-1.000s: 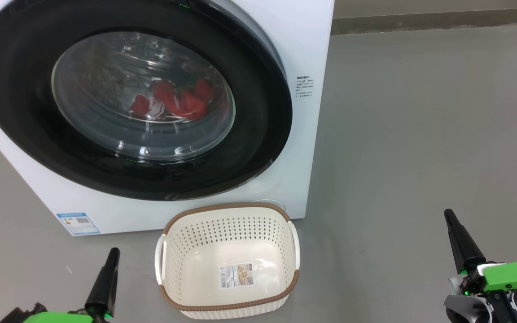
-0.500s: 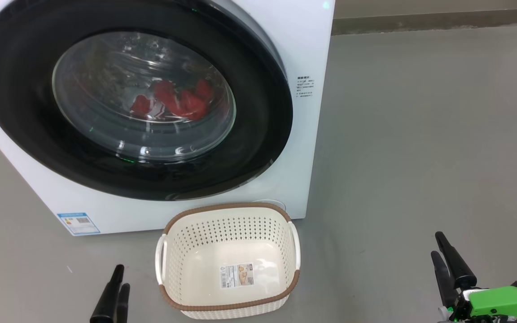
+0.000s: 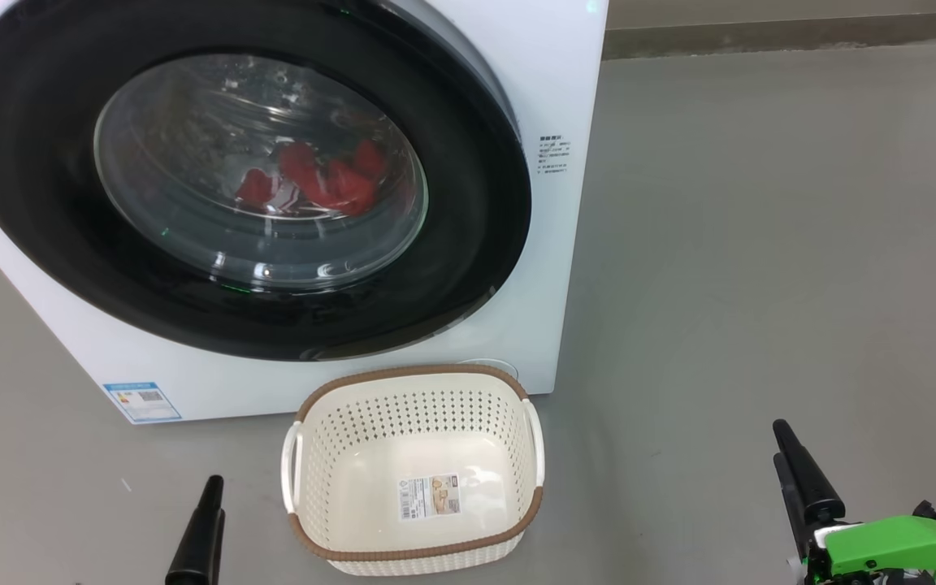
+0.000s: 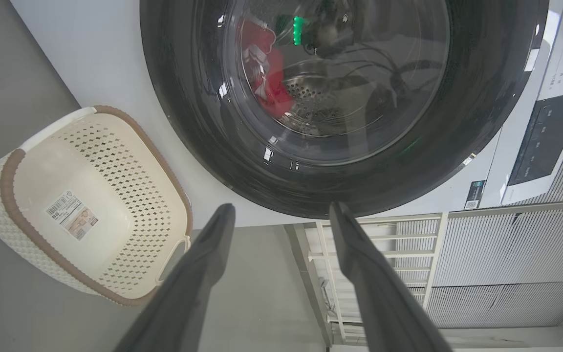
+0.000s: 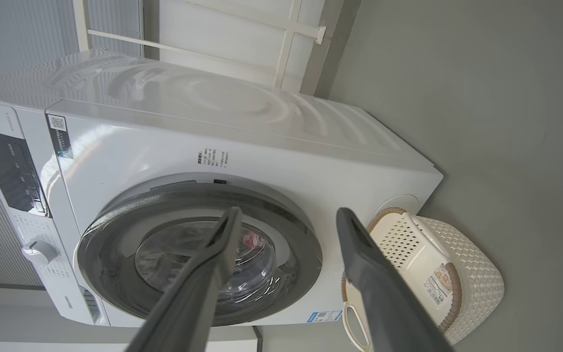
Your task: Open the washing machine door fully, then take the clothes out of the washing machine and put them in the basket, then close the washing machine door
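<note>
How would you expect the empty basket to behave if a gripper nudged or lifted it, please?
The basket is probably light: thin perforated plastic, nothing inside but a label. A nudge would likely slide it across the smooth floor rather than tip it, as it sits low and wide.

Head looks down — wrists face washing machine door (image 3: 468,203); basket (image 3: 411,418) shared.

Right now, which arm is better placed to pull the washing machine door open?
Probably the right. The door is slightly ajar, and its grip recess appears to sit on its right edge. The right tool, open, has bare floor ahead; the left tool sits left of the basket.
</note>
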Tool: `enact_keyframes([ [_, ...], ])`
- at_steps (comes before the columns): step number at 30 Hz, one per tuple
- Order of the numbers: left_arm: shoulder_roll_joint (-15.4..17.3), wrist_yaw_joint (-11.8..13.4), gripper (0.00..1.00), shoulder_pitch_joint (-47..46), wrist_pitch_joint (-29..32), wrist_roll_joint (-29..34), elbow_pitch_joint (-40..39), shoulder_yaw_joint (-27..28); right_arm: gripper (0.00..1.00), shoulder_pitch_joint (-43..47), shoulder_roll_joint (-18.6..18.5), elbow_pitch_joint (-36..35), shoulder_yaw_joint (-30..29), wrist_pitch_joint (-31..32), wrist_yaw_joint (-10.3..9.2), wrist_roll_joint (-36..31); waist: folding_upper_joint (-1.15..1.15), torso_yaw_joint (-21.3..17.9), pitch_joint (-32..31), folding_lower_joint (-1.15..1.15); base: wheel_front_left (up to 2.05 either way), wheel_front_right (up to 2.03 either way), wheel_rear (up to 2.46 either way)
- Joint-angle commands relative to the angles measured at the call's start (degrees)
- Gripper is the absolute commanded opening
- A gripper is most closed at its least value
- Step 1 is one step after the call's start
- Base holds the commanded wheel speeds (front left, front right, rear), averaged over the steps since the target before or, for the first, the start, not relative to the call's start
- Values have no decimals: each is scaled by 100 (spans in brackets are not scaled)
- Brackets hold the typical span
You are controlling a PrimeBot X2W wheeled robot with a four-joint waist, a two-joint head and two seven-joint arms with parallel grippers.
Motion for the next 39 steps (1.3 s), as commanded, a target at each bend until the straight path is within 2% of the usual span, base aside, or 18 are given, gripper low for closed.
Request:
enact_keyframes([
  [1, 103, -13, 100, -72, -83, 181, -212, 54, 100, -95, -76, -163, 58, -56, 2, -155, 0, 0, 3, -1, 0, 0, 0],
  [25, 164, -21, 100, 97, -487, 2532, -562, -69, 100, -83, -167, -164, 380, -459, 2, -2132, 0, 1, 17, -1, 0, 0, 0],
  [39, 149, -1, 100, 180, -707, 3595, -732, -54, 100, 11, -143, -360, 385, -679, 3, -3227, 0, 9, 31, -1, 0, 0, 0],
])
